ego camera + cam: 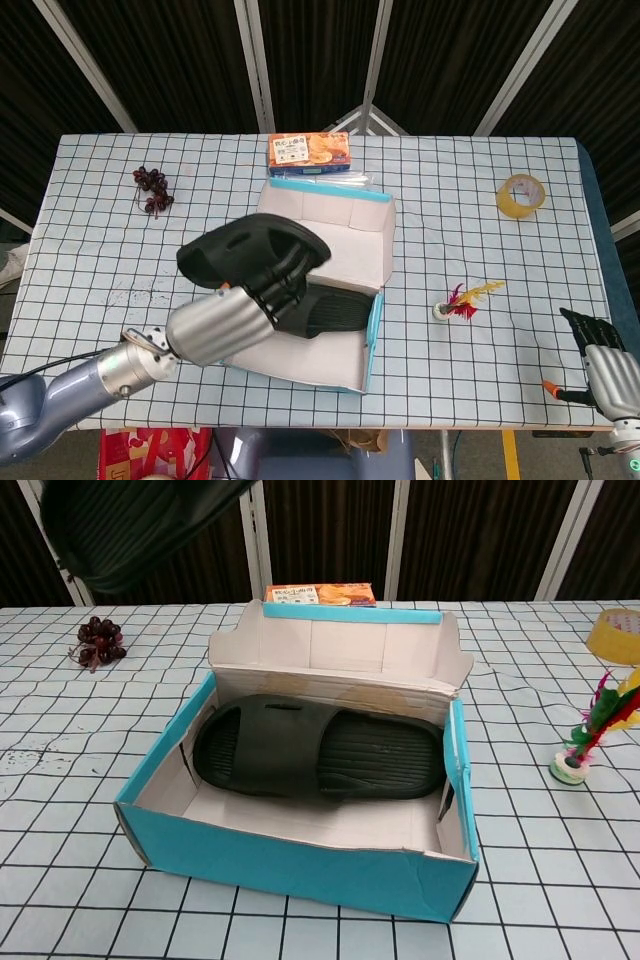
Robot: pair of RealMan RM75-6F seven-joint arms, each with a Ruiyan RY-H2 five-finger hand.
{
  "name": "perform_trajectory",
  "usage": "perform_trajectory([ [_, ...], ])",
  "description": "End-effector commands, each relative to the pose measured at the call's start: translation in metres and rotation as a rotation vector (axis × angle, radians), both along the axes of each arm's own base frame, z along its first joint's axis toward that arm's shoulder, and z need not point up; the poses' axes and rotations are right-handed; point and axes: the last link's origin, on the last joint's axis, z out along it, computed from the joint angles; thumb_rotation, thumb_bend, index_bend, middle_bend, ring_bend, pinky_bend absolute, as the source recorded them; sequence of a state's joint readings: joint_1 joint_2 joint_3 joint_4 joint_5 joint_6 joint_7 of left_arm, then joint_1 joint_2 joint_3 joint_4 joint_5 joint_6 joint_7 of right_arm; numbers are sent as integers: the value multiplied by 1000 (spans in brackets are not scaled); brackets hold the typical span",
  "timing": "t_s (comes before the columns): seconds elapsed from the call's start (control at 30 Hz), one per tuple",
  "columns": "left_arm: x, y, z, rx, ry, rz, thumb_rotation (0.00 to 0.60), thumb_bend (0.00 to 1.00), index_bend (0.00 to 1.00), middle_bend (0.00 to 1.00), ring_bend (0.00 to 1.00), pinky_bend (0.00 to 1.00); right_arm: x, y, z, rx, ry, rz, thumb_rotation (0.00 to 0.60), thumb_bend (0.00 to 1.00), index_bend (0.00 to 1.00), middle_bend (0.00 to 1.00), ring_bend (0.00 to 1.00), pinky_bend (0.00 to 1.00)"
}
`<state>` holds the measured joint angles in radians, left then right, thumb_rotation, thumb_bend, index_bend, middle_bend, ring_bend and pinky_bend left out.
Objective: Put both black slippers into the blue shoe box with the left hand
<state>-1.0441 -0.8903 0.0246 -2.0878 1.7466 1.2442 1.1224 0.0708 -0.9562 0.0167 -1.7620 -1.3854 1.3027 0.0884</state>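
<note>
The left hand [235,318] grips the second slipper [252,247] above the blue shoe box [300,865] — first slipper [318,748] already inside. Next, seemingly: lower and release beside it (right hand [604,362] idle, fingers loosely apart).

Grapes [152,189], snack box [309,153], yellow tape roll [521,195], feathered shuttlecock [466,299] on checkered tablecloth [520,330].

Matt ribbed rubbery slipper [318,744] in glossy blue cardboard box [300,865]
</note>
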Motion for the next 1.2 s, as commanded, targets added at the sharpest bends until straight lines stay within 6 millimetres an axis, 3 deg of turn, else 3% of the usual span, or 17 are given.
perform_trajectory([
  [0.03,6,-8,-30,1,112,-223,600,484,469,557,81,53,0,0,0,3,-1,0,600,162,54,109,89,36],
  [0.2,7,-10,-52,-59,157,-286,600,484,473,560,82,53,0,-1,0,3,0,-2,600,161,55,109,91,36],
  [0.7,-2,-17,-114,-257,204,-142,600,484,472,557,83,53,-2,-1,1,-3,-4,-11,600,162,55,109,105,36],
  [1.2,0,-18,-145,-295,261,-165,600,484,465,557,83,53,-4,0,4,-13,-11,-9,600,161,56,109,105,36],
])
